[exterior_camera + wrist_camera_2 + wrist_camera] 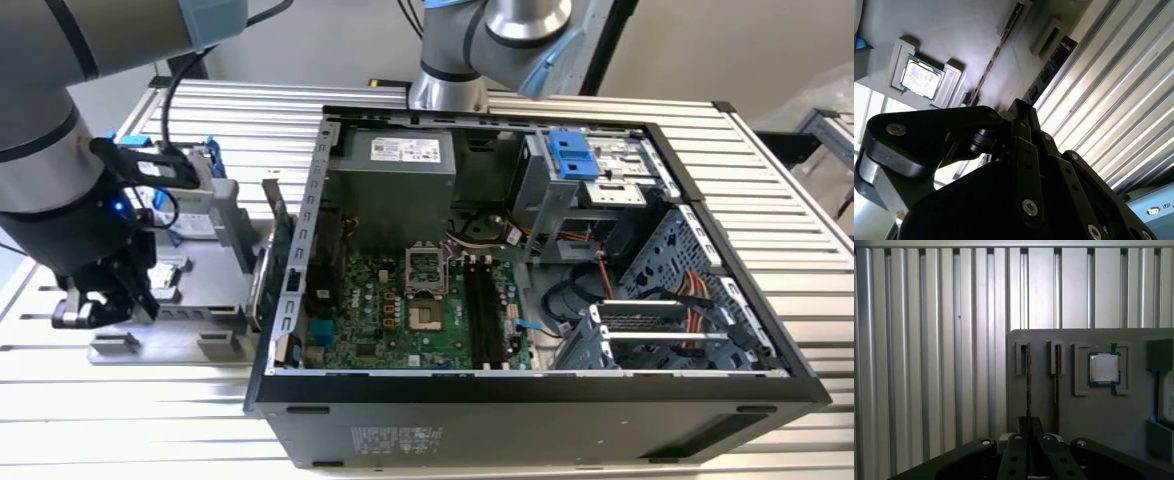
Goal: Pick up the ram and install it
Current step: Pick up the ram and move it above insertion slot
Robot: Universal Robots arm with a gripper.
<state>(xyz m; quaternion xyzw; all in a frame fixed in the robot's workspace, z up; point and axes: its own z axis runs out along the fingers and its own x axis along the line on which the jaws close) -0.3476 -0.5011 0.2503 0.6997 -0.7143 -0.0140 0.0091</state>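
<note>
First wrist view: your claw [1029, 429], fingers pressed together, pinches the near end of the ram [1028, 385]. The ram is on edge, lifted out of the outer slot of the grey tray [1094, 415], by the tray's edge, w/ the slatted surface [929, 365] beyond. A 2nd stick [1056, 375] sits in the next slot, and the square processor [1104, 368] lies beside that. Exterior view: the tray sits to that view's left of the open PC case [534, 395].
</note>
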